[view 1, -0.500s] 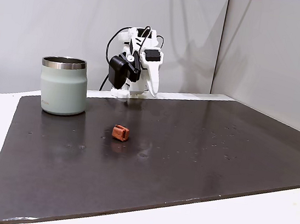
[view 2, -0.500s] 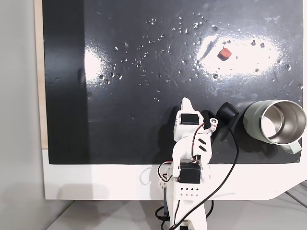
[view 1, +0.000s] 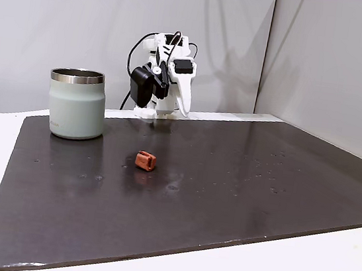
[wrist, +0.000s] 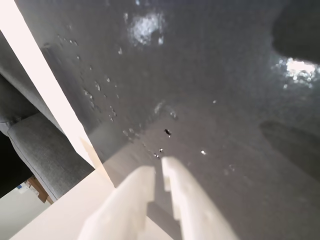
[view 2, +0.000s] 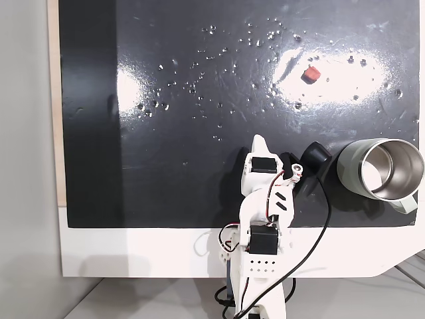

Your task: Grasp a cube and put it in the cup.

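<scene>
Folded back over its base at the far edge of the dark surface (view 1: 241,183), the white arm is seen with its jaws pressed nearly together and nothing held, the gripper (wrist: 157,170) pointed at bare mat. The cube (view 1: 145,161) is left lying near mid-surface in a fixed view, well apart from the arm. The cup (view 1: 76,104) is stood upright at far left, mouth open, presumably to receive a drop from above.
</scene>
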You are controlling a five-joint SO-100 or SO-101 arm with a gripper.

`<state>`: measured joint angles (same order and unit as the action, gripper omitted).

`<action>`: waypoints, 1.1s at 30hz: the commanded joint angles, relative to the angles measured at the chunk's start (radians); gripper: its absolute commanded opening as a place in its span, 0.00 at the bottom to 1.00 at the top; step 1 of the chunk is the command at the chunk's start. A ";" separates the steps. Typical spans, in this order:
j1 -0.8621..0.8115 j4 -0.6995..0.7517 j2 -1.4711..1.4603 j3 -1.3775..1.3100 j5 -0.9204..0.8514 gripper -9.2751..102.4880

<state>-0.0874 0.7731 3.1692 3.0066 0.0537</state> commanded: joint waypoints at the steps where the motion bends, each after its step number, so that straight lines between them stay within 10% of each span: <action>1: -0.005 -0.011 0.009 -0.060 -0.002 0.08; 33: -0.072 0.101 -0.959 -1.104 0.184 0.08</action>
<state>-0.1411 0.8345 2.2657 2.0417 0.1948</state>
